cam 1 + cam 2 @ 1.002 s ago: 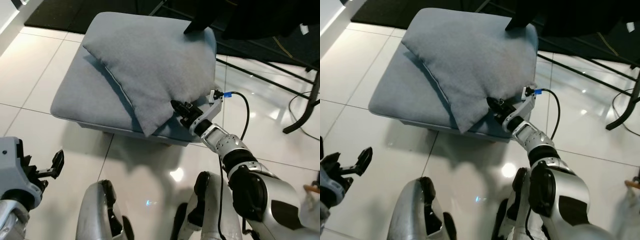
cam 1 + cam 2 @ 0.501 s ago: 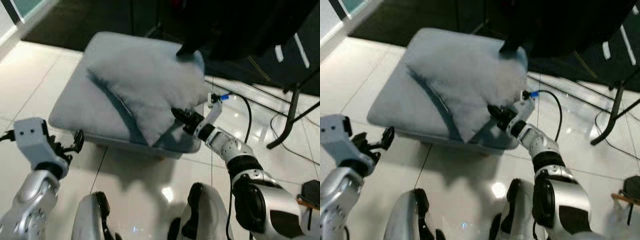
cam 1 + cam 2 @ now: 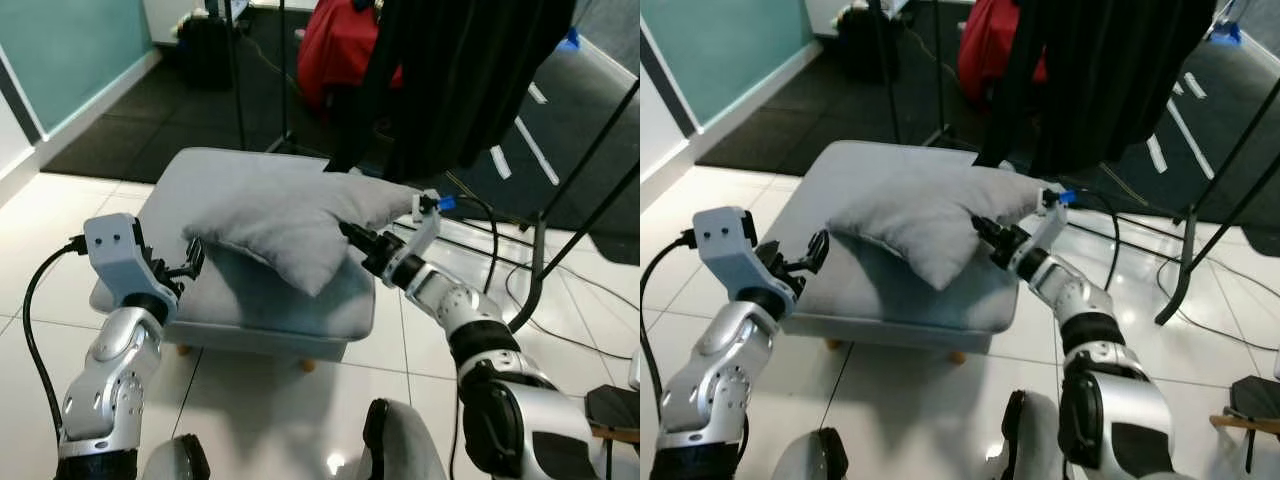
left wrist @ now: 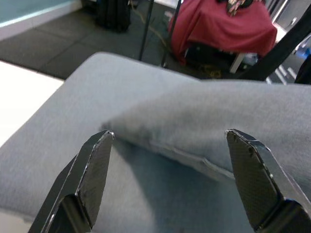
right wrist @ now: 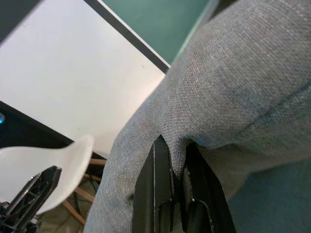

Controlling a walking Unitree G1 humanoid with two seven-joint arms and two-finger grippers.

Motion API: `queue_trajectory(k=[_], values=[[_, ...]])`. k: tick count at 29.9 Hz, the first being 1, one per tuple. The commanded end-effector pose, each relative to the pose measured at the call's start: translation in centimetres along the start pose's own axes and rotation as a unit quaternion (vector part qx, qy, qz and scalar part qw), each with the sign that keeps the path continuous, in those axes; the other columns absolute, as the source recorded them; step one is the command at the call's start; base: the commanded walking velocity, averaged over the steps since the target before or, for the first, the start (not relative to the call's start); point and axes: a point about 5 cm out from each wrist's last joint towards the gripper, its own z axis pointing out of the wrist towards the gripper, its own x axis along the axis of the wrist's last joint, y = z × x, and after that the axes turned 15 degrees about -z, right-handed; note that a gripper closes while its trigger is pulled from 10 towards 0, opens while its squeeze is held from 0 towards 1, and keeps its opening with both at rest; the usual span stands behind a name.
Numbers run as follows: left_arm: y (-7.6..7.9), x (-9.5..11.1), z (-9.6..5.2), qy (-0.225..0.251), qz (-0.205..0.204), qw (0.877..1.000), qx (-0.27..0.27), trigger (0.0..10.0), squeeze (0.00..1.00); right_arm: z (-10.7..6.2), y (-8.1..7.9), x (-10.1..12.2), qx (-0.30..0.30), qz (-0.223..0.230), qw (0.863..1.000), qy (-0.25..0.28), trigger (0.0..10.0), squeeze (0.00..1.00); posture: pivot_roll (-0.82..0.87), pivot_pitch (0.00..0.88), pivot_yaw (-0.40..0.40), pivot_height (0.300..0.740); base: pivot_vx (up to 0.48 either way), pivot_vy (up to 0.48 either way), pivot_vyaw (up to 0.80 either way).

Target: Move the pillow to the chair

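**Grey pillow pinched at one edge, lifted over the footstool**

As we look down past our own silver arms, our left gripper (image 3: 190, 262) sits nearest, raised beside the near-left side of the grey footstool (image 3: 160, 210). Its two black fingers stand wide apart with nothing between them; in the left wrist view they frame the pillow's near corner, and we cannot tell whether either finger touches the cloth.

Just beyond, our right gripper (image 3: 352, 238) reaches in from the right with its fingers closed tightly on a fold of the pillow (image 3: 290, 215). The right wrist view shows the two fingers (image 5: 154, 184) pressed nearly together with the woven grey cloth bunched between them.

The pillow is a soft, square-cut cushion in pale grey fabric with a coarse weave and a seam line along its edge. It lies across the top of the footstool, its right side held up at our right gripper, so that it sags into a point toward us and casts a shadow on the seat below. Its colour nearly matches the footstool's.

Farther off, black fabric (image 3: 450, 70) hangs from a dark stand, a red cloth is draped over something behind it, and a teal wall (image 3: 70, 50) runs along the left.
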Motion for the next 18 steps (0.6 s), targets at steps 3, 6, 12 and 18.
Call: queue_trajectory(k=[3, 6, 12, 18], values=[[0.0, -0.7, 0.3, 0.001, 0.002, 1.000, 0.000, 10.0, 0.00, 0.6, -0.7, 1.5, 0.011, -0.011, 0.999, 0.036, 0.0, 0.00, -0.14, 0.000, -0.050, 0.445, 0.000, 0.000, 0.00], [-0.1, -1.0, 0.3, -0.002, 0.004, 1.000, 0.000, 10.0, 0.00, 0.6, -0.8, 1.4, 0.012, -0.010, 0.999, 0.036, 0.0, 0.00, -0.14, 0.000, -0.052, 0.455, 0.000, 0.000, 0.00], [-0.1, -1.4, 0.5, -0.002, 0.005, 1.000, -0.003, 10.0, 0.00, 0.6, -0.9, 1.5, 0.012, -0.004, 0.999, 0.041, 0.0, 0.00, -0.14, 0.000, -0.047, 0.475, 0.000, 0.000, 0.00], [0.0, -1.8, 0.8, -0.003, 0.004, 1.000, -0.008, 10.0, 0.00, 0.9, -1.2, 1.8, 0.019, -0.001, 0.999, 0.047, 0.0, 0.00, -0.15, 0.000, -0.051, 0.505, 0.000, 0.000, 0.00]])
